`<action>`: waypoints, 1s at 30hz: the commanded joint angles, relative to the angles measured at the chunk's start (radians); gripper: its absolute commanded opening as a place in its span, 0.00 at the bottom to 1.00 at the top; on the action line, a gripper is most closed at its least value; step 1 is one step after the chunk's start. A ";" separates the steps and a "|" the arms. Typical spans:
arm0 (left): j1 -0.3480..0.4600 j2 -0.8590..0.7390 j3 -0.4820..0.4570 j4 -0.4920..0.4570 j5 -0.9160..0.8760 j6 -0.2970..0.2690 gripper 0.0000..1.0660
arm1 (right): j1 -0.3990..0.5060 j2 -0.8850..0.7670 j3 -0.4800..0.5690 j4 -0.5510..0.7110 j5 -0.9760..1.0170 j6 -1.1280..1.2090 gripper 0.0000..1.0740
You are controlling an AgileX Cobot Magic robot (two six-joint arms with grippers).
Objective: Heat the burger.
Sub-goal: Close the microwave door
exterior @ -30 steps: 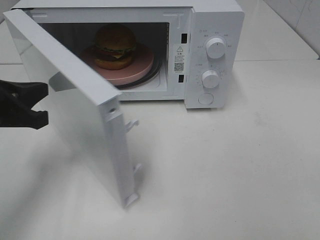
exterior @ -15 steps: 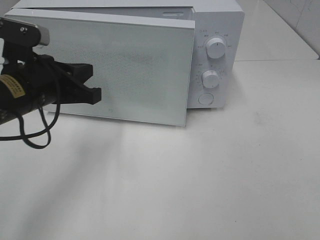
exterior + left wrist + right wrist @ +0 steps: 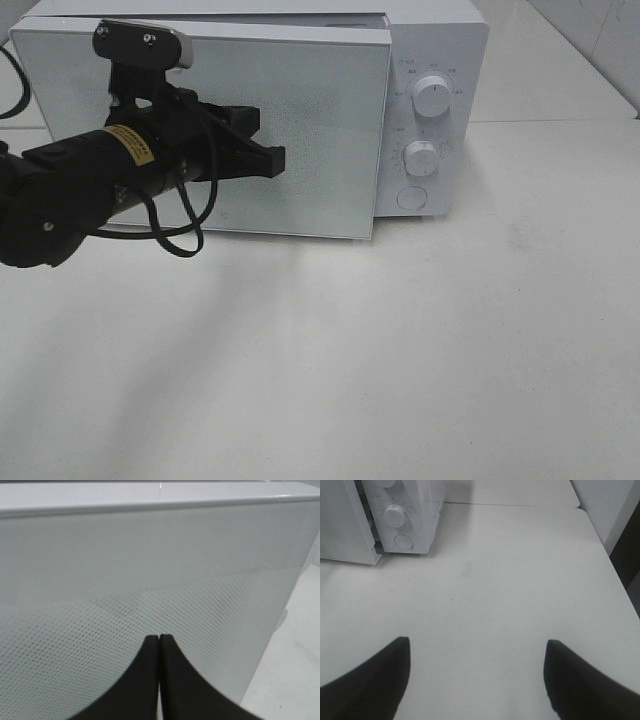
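Pointing toward the door point(image 3: 320, 120), the left gripper point(image 3: 272, 158) has its two black fingers pressed together with nothing between them. Its tips sit at the dotted pane near the door's middle; whether they touch it cannot be told. The door covers the whole mouth of the microwave point(image 3: 440, 30), and its free edge stands a little forward of the panel point(image 3: 445, 130), which carries two knobs point(image 3: 432, 95). The burger is hidden: no view shows it through the pane, so its place, its facing and its long axis cannot be told. The right gripper point(image 3: 476, 642) hangs over the table point(image 3: 495, 580), well apart from the microwave, its jaws spread wide and holding nothing.
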 commanded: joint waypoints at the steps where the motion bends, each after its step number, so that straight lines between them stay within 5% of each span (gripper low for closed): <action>1: -0.017 0.021 -0.037 -0.013 -0.007 0.002 0.00 | -0.007 -0.027 0.002 0.001 -0.006 -0.006 0.69; 23: -0.038 0.209 -0.334 -0.032 0.068 -0.005 0.00 | -0.007 -0.027 0.002 0.001 -0.006 -0.006 0.69; 30: -0.038 0.259 -0.426 -0.113 0.096 0.015 0.00 | -0.007 -0.027 0.002 0.001 -0.006 -0.006 0.69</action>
